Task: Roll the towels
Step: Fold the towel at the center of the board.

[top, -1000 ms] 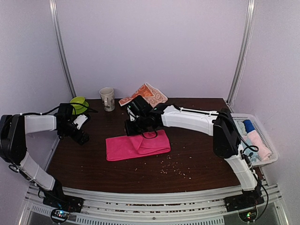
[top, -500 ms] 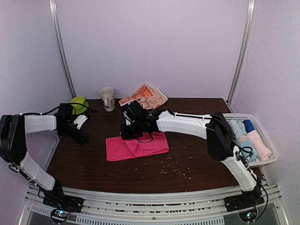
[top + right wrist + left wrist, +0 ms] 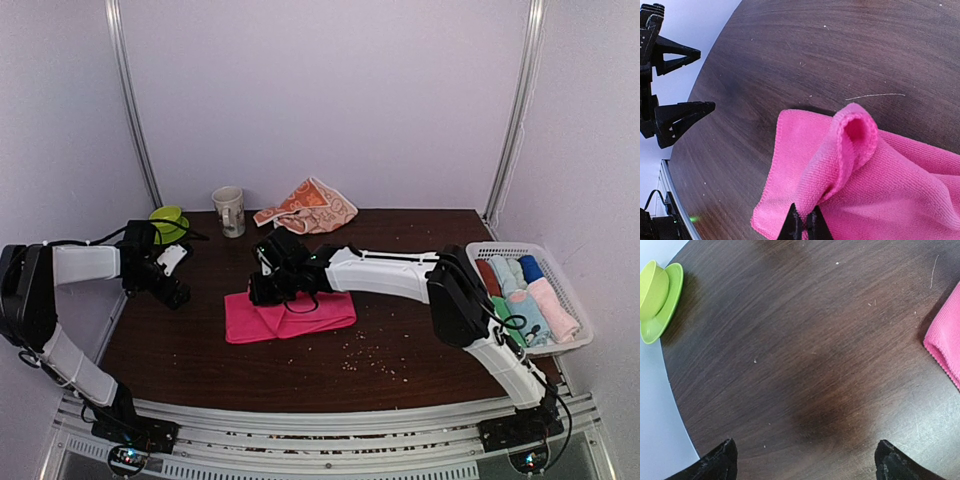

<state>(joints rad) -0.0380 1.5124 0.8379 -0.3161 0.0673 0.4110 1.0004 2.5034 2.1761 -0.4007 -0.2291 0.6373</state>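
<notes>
We see the dark wood desk [image 3: 420, 340] with both arms out over its left half. The right arm [image 3: 385, 272] reaches across from the right base to centre-left. The left arm [image 3: 85, 265] is bent in near the left edge.

The white basket [image 3: 578, 345] sits off the desk's right edge, with pale pink, light blue and green rolls [image 3: 525, 300] packed side by side in it.

The pink towel [image 3: 305, 315] lies centre-left on the desk, mostly flat and bunched toward its left end. The right hand [image 3: 264, 288] is over that end. In the right wrist view the right hand [image 3: 802, 227] is clenched on a pinched fold of the pink towel [image 3: 880, 190]. The fold loops up off the desk above the fingertips.

The orange towel [image 3: 310, 205], with its white print, lies crumpled at the back edge, well apart from both hands.

The left hand [image 3: 172, 290] is released, jaws wide. In the left wrist view the left hand [image 3: 805, 462] has only bare desk between its fingertips, and the pink towel's edge [image 3: 945, 350] is off to the right, not touching.

The mug [image 3: 230, 210] stands upright at back left. The green cup [image 3: 651, 290] sits on its saucer [image 3: 662, 320] in the back-left corner.

Crumbs [image 3: 365, 360] are scattered in front of the pink towel.
</notes>
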